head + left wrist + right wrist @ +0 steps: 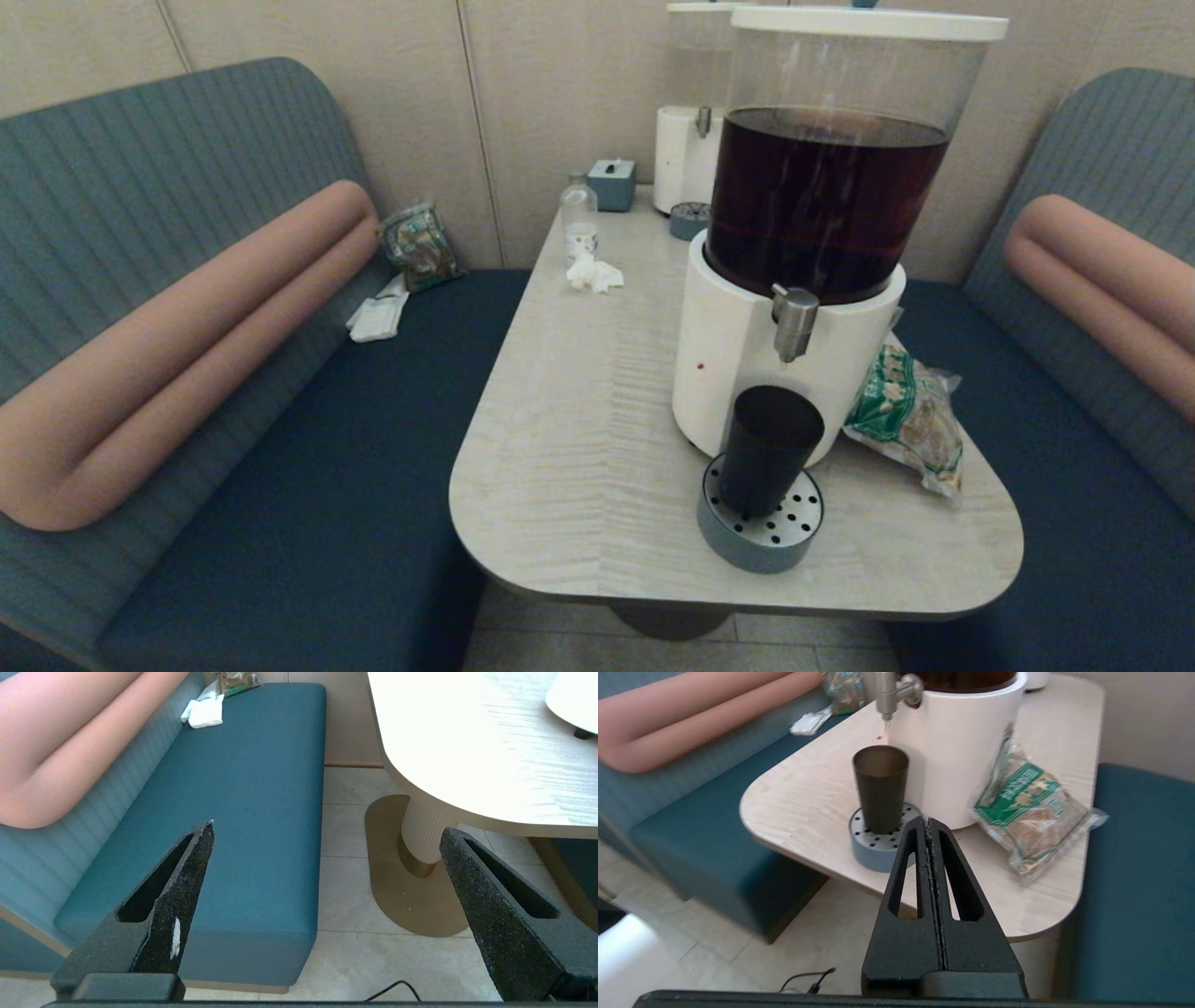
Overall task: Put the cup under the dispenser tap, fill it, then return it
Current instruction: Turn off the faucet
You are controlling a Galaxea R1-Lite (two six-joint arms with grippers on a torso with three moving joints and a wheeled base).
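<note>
The dark smoky cup (768, 448) (880, 788) stands upright on the round grey drip tray (795, 537) (861, 837), right below the brushed-steel dispenser tap (794, 321) (889, 690) of the white-based dispenser holding dark brown drink (822, 201). Neither arm shows in the head view. My right gripper (927, 822) is shut and empty, low off the table's front edge, short of the tray. My left gripper (327, 828) hangs open over the floor between the left bench and the table leg.
A green snack bag (910, 415) (1029, 807) lies right of the dispenser. Farther back stand a small clear bottle (579, 219), crumpled tissue (594, 273), a tissue box (611, 182) and a second dispenser (686, 140). Benches flank the table (569, 448).
</note>
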